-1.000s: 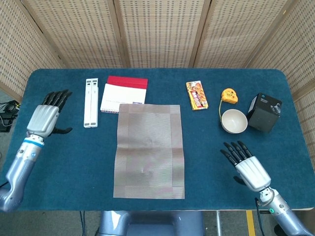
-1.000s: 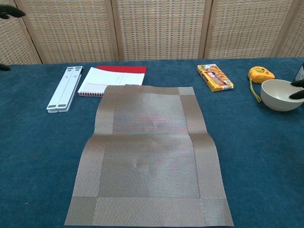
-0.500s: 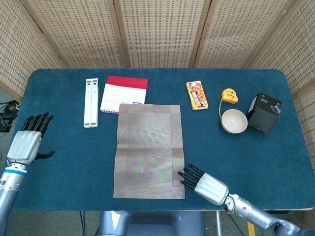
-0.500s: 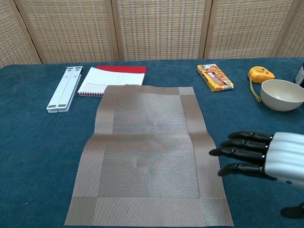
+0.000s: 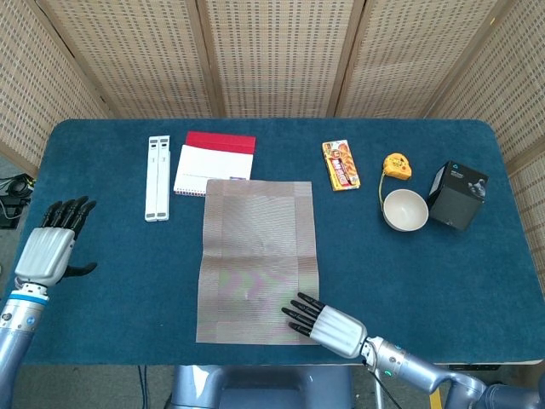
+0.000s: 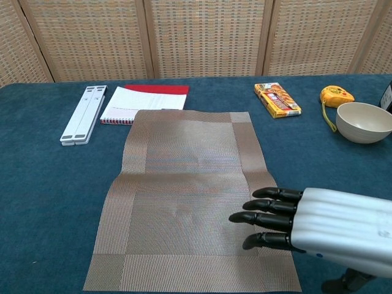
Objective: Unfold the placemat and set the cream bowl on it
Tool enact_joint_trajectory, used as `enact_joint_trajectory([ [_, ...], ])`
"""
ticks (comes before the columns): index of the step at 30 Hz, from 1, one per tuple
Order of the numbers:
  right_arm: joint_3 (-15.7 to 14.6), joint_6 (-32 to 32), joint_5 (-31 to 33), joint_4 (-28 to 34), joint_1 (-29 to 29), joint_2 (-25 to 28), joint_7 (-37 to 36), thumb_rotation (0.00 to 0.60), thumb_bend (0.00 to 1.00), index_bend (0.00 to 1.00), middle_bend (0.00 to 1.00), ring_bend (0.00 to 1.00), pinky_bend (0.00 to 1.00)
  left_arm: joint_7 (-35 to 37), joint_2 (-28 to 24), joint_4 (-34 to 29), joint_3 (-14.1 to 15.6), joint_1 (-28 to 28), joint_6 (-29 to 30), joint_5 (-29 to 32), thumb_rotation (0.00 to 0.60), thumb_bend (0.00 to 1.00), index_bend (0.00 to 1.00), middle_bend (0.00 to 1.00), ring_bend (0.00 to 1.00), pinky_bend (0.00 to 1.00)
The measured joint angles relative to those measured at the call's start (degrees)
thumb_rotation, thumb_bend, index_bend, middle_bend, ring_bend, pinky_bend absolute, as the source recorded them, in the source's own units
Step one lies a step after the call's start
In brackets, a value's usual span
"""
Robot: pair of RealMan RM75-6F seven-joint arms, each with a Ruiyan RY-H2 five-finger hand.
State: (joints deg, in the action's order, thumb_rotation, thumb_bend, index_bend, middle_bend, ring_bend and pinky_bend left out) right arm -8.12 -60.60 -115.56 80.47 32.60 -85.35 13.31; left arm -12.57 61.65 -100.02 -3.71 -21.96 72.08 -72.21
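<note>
The brown woven placemat (image 5: 258,256) (image 6: 190,190) lies spread flat in the middle of the blue table, with a faint crease across its middle. The cream bowl (image 5: 404,210) (image 6: 365,122) stands upright at the right, off the mat. My right hand (image 5: 326,324) (image 6: 318,225) hovers open over the mat's near right corner, fingers stretched toward the left and holding nothing. My left hand (image 5: 51,247) is open at the far left of the table, well away from the mat; the chest view does not show it.
A white folding stand (image 5: 157,177), a red-and-white notebook (image 5: 215,162) partly under the mat's far edge, a snack box (image 5: 340,164), a yellow tape measure (image 5: 396,164) and a black box (image 5: 456,194) sit along the back and right.
My right hand swept left from the table's right front to over the mat's near right corner. My left hand drew back toward the near left edge. Mat and bowl stayed put.
</note>
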Motion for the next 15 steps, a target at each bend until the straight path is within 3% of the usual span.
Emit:
enact_joint_trajectory([
  [15,-0.33,2.46,2.27,-1.08,1.78,-3.57,1.97,0.6,0.0,0.22,0.0,0.0,0.0,0.32,-0.08,-0.06,-0.77,0.5,-0.42,-0.15,0.6,0.0,0.0,0.0,0.0,0.0],
])
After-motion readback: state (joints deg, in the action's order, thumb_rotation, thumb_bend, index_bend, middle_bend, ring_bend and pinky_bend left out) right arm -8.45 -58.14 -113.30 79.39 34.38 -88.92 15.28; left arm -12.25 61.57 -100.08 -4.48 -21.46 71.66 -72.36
